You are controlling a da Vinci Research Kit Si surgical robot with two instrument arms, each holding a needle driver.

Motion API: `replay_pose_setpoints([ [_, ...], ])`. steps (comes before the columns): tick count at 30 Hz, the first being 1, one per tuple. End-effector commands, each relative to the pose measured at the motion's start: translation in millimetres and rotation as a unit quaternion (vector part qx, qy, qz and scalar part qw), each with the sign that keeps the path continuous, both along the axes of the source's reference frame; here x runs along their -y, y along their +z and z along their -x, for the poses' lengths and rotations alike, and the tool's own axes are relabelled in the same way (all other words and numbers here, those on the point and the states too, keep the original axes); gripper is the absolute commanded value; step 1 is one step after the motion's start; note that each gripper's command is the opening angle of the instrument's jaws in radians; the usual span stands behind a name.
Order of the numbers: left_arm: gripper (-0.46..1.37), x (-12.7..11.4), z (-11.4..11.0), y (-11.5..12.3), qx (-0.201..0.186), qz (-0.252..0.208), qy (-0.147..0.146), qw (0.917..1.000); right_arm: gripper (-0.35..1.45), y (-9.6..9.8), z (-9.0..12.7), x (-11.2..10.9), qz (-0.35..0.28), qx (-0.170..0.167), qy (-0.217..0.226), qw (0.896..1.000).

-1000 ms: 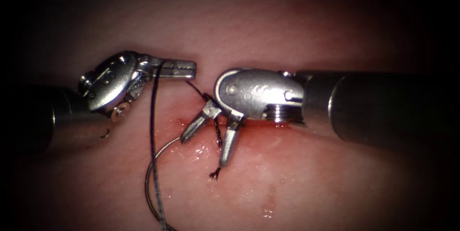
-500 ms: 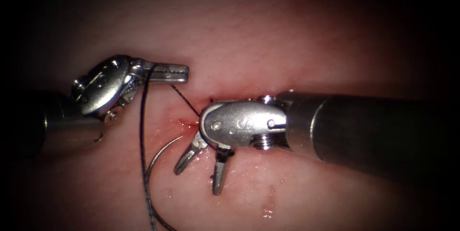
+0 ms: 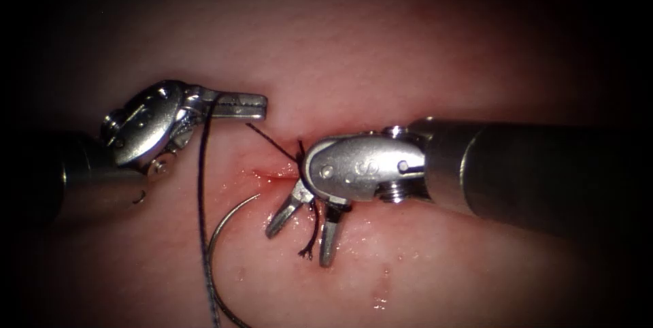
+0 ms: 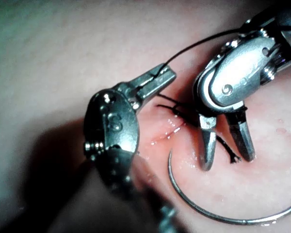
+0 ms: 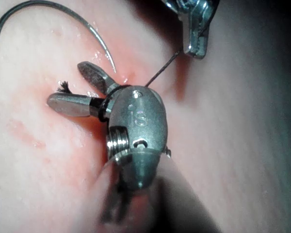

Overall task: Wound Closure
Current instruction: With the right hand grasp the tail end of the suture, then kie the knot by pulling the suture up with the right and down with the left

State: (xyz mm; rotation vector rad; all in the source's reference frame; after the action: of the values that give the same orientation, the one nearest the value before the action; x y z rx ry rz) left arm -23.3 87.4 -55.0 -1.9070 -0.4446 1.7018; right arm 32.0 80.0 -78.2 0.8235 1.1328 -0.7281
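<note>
Left arm's steel tool (image 3: 241, 105) pinching the dark thin thread (image 3: 201, 185). Right arm's steel tool (image 3: 303, 231) spread wide, empty, straddling a frayed dark cut end of thread (image 3: 307, 250). Curved silver needle (image 3: 221, 260) lying free on the pale, red-wet tissue (image 3: 422, 273), left of the cut (image 3: 272, 175).

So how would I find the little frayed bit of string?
Start at the right arm's tool, the big metal one coming in from the right. Look between its two open jaws, over the wet tissue. The cut end of thread is short, dark, with a fuzzy tip, unlike the long thread further left.
</note>
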Motion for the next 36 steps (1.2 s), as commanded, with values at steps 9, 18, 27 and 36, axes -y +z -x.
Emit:
replay_pose_setpoints([
  [9, -0.35, 0.1, -0.3, -0.1, 0.004, 0.001, 0.005, 1.0000, 0.71, 1.0, -0.1, 0.6, 0.033, 0.014, -0.015, 0.999],
  [18, -0.35, 0.3, -0.4, -0.1, 0.004, -0.002, 0.006, 1.0000, -0.35, 1.3, 0.0, 0.3, 0.035, 0.013, -0.033, 0.999],
  [27, -0.35, 0.6, -0.4, -0.2, 0.004, -0.002, 0.005, 1.0000, -0.35, 1.1, 0.2, -0.8, 0.016, 0.020, -0.026, 0.999],
  [36, -0.35, 2.4, -0.6, -0.9, 0.007, -0.004, 0.010, 0.9999, -0.35, 0.7, 1.4, -3.4, -0.044, 0.024, 0.052, 0.997],
])
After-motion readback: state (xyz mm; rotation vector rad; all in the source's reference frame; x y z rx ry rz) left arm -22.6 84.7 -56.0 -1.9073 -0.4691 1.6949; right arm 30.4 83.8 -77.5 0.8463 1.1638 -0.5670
